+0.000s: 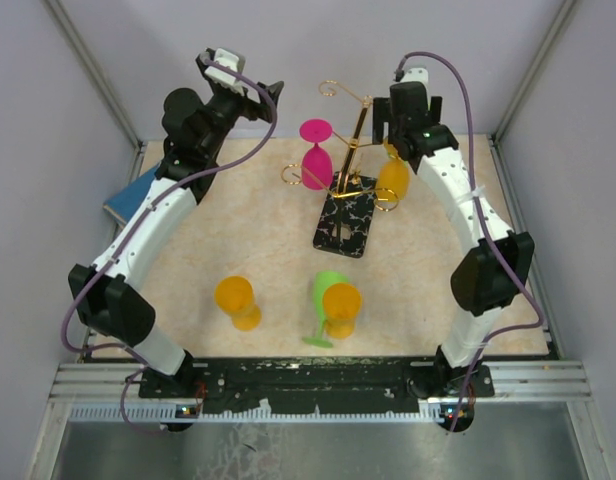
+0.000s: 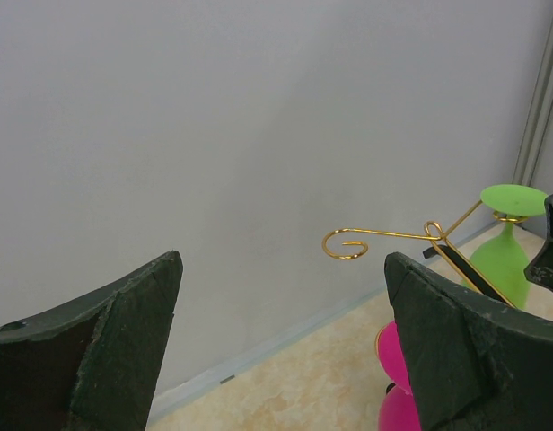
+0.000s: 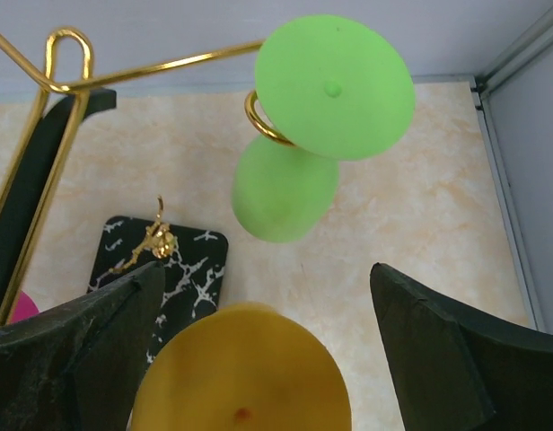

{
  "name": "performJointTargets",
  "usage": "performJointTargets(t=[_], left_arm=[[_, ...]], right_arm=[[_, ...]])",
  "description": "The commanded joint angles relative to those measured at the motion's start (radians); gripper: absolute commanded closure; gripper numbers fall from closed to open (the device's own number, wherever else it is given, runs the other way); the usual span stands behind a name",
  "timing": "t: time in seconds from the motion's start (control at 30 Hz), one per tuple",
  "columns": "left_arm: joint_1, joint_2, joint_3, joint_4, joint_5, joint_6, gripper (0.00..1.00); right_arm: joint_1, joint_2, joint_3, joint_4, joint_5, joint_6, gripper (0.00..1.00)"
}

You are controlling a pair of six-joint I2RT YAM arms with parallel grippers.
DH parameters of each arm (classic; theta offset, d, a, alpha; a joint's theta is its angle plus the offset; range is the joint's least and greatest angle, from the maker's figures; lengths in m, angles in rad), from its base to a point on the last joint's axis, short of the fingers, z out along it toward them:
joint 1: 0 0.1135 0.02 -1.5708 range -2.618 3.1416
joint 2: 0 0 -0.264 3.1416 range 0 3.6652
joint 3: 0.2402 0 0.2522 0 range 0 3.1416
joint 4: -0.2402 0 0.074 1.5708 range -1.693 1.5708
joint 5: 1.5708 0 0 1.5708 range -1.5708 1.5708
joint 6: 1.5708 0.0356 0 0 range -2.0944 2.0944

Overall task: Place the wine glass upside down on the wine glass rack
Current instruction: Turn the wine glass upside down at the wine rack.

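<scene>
The wine glass rack [image 1: 359,125] stands at the back middle on its black marbled base [image 1: 345,222]. A pink wine glass [image 1: 316,155] hangs upside down on its left side. An orange wine glass [image 1: 393,180] hangs upside down on its right side. My right gripper [image 1: 388,135] is just above it, open; the orange foot [image 3: 245,377] lies below and between the fingers, untouched. A green glass [image 3: 303,135] hangs from a gold hook beyond it. My left gripper [image 1: 256,92] is raised at the back left, open and empty, with a rack spiral [image 2: 346,243] ahead of it.
Another orange glass [image 1: 238,300] stands upside down on the near left of the table. A green glass [image 1: 326,300] and an orange glass [image 1: 342,305] sit together at the near middle. A blue object [image 1: 128,197] lies at the left wall. Enclosure walls close the back and sides.
</scene>
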Motion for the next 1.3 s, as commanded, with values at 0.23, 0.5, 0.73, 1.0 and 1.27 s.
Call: performJointTargets(t=[0.23, 0.5, 0.73, 1.0, 1.27], left_arm=[[0.008, 0.02, 0.03, 0.022, 0.032, -0.019, 0.0], [0.008, 0.013, 0.028, 0.011, 0.052, -0.035, 0.0], [0.008, -0.013, 0.0, 0.007, 0.05, -0.05, 0.0], [0.008, -0.051, -0.039, 0.006, 0.046, -0.074, 0.0], [0.008, -0.09, -0.082, 0.009, 0.018, -0.07, 0.0]], right_arm=[[0.005, -0.127, -0.008, -0.115, 0.097, -0.006, 0.03], [0.004, -0.203, -0.045, -0.172, 0.093, 0.013, 0.03], [0.003, -0.259, -0.094, -0.17, 0.081, 0.022, 0.03], [0.004, -0.289, -0.104, -0.113, -0.018, 0.031, 0.03], [0.006, -0.348, -0.145, -0.089, -0.069, 0.025, 0.03]])
